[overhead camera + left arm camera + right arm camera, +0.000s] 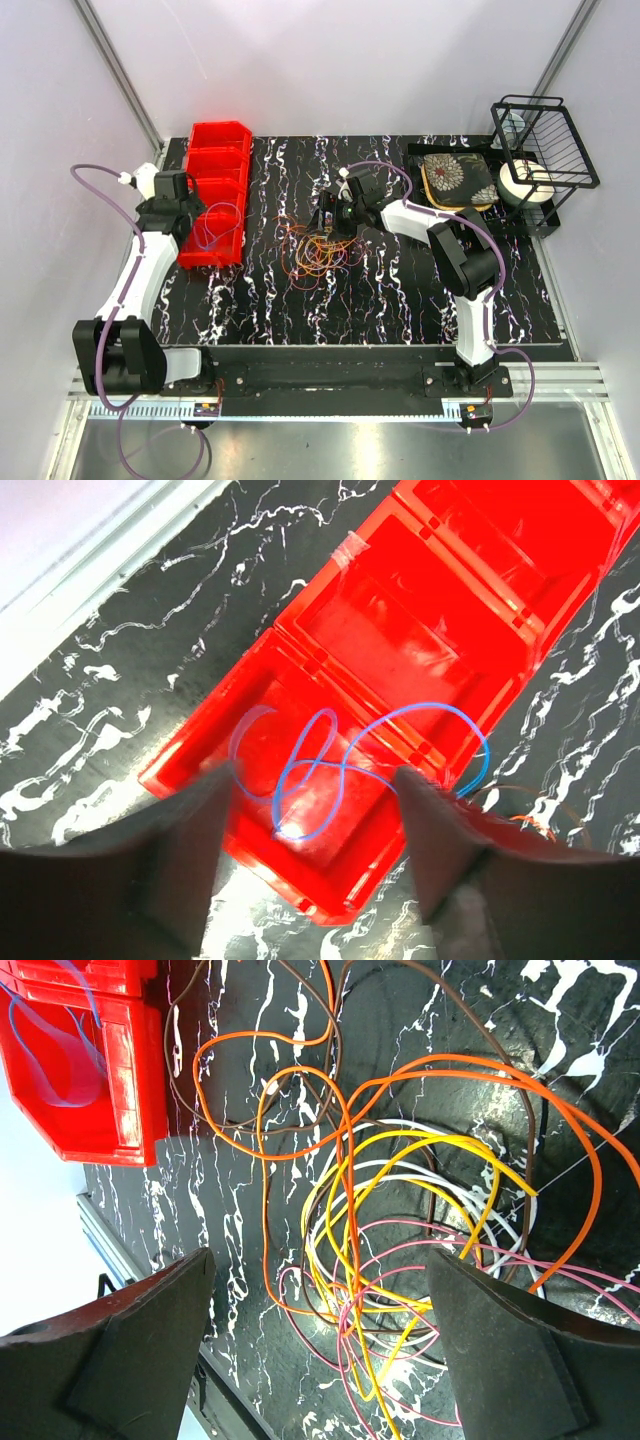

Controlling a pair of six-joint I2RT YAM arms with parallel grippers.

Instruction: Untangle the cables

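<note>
Cables [318,254] mostly lying tangled on the table [400,300], orange, yellow, pink and brown loops crossing. Sitting apart in the red bin [222,127]: one blue cable [425,710]. Hovering with fingers spread wide and empty: left gripper [315,775] over the bin, right gripper [320,1260] over the tangle. Remaining, apparently: nearly everything.

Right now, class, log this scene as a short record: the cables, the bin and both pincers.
tangle: orange, yellow, pink, brown and white cables looped together, middle of the table
blue cable: apart from the tangle, in the bin's nearest compartment
bin: red, several compartments, left side of the table
left pincer: open, above the bin, holding nothing
right pincer: open, above the tangle, holding nothing
</note>
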